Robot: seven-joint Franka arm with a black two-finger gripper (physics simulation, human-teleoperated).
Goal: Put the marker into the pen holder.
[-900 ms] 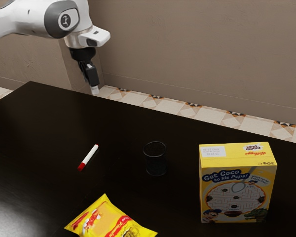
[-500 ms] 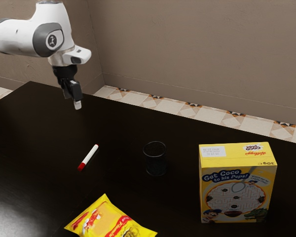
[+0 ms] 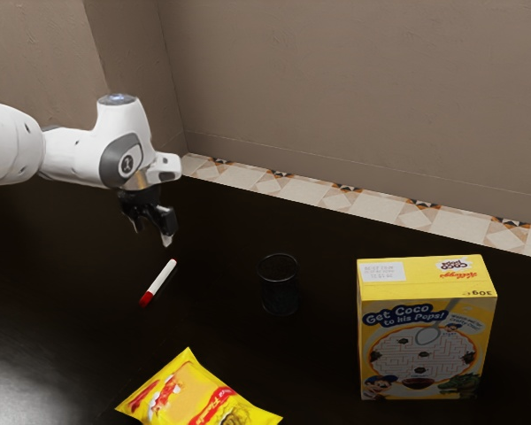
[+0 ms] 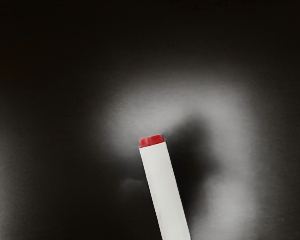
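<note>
My gripper (image 3: 153,235) hangs above the table in the exterior view, its two fingers apart with nothing seen between them. Just below it, the white marker (image 3: 162,278) with red ends lies flat on the dark table. The wrist view has the marker's white barrel (image 4: 166,192) and one short red end, running out at the lower edge. The black pen holder (image 3: 279,287), a round cup, stands upright on the exterior view's right of the marker. The inside of the cup is too dark to make out.
A yellow cereal box (image 3: 425,341) stands at the exterior view's right. A yellow snack bag (image 3: 195,394) lies near that view's lower edge, below the marker and pen holder. Bare dark table (image 3: 217,328) separates the bag from the pen holder.
My hand first swung toward the exterior view's left, then came down and over to the marker's far end. Marker, pen holder, box and bag have stayed where they were.
</note>
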